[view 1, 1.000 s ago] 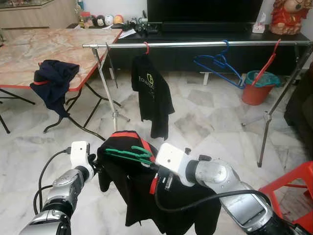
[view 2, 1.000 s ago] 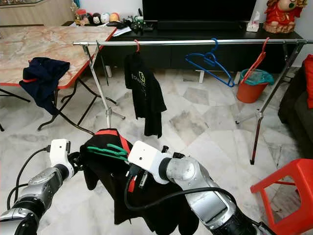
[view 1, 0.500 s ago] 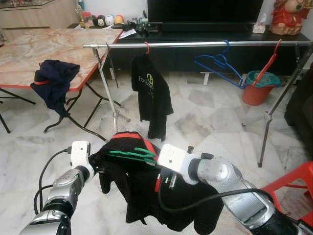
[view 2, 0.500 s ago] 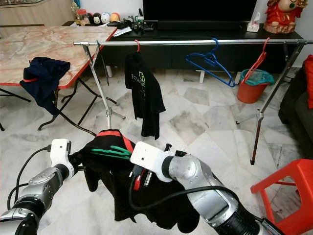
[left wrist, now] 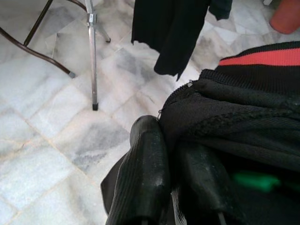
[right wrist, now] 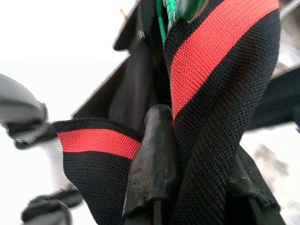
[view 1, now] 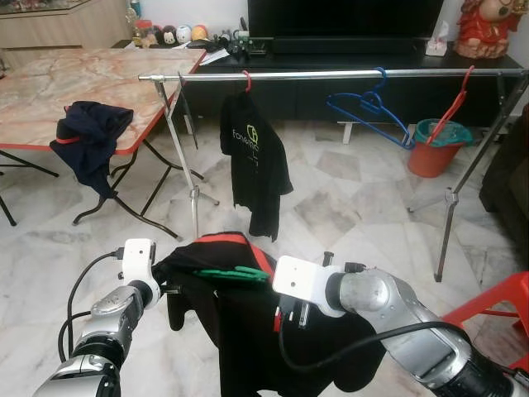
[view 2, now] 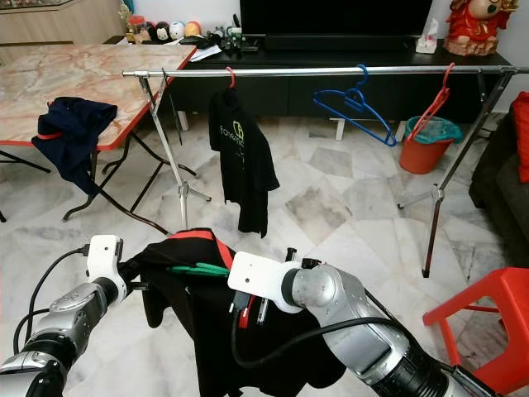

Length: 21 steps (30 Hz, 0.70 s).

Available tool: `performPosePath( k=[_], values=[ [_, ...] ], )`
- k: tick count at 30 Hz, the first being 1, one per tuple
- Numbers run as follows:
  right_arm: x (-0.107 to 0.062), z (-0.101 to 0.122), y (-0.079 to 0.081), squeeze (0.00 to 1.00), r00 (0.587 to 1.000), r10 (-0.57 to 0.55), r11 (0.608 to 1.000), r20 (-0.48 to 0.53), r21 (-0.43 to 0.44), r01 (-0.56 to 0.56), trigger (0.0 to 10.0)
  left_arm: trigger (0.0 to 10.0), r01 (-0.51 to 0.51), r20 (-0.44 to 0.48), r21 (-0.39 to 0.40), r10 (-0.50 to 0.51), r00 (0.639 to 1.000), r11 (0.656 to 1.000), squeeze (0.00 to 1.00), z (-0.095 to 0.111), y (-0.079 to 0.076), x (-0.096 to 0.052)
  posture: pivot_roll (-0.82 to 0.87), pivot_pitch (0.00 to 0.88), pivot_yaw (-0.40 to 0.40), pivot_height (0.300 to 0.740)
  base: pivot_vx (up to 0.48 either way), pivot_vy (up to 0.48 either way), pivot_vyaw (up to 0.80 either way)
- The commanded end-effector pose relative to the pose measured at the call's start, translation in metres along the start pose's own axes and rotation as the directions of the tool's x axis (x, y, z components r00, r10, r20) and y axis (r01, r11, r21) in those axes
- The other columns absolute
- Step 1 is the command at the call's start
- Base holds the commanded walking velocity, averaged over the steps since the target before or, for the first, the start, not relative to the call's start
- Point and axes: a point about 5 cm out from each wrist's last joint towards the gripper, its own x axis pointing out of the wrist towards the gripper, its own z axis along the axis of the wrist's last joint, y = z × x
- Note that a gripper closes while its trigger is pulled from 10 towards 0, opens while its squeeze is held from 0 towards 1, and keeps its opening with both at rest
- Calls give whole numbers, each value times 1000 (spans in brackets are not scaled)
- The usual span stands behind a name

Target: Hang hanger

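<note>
With my left end effector and right end effector both clamped on the black shirt draped over the green hanger, I judge I'm still working the hanger into the shirt's neck, and next I must get it fully inside.

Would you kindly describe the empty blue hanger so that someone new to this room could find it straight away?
Start at the long silver clothes rail that spans the room in front of the dark TV cabinet. Right of the black T-shirt hanging on it, the blue hanger hooks over the rail. It is bare and tilted, like the slanting red hanger further right.
</note>
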Motion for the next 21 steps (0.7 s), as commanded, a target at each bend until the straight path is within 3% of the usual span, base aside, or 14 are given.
performPosePath(
  k=[1, 10, 12, 16, 17, 21],
  values=[
    [-10, 6, -5, 0, 998, -18, 1000, 53, 12, 17, 10000, 0, -31, -19, 6, 32, 999, 999, 0, -5, 7, -4, -197, 0, 64, 740, 0, 0, 0],
    [-23, 4, -20, 0, 985, -103, 987, 136, 134, 84, 10000, 0, -28, -101, 17, 30, 994, 999, 0, -24, 8, -9, -202, 0, 65, 740, 0, 0, 0],
    [-23, 10, -22, 0, 970, -132, 976, 202, 199, 91, 10000, 0, -21, -118, 25, 24, 993, 999, 0, -28, 8, -10, -202, 0, 65, 740, 0, 0, 0],
    [-18, 22, -24, 0, 937, -175, 952, 302, 294, 83, 10000, 0, -1, -132, 22, 4, 991, 1000, 0, -30, 6, -10, -198, 0, 65, 740, 0, 0, 0],
    [-12, 32, -22, 0, 911, -195, 932, 364, 358, 56, 10000, 0, 22, -143, 33, -18, 990, 999, 0, -31, 4, -10, -196, 0, 65, 740, 0, 0, 0],
    [-4, 40, -11, 0, 908, -141, 939, 395, 344, -4, 10000, 0, 44, -140, 41, -38, 989, 998, 0, -31, 1, -9, -193, 0, 65, 740, 0, 0, 0]
  ],
)
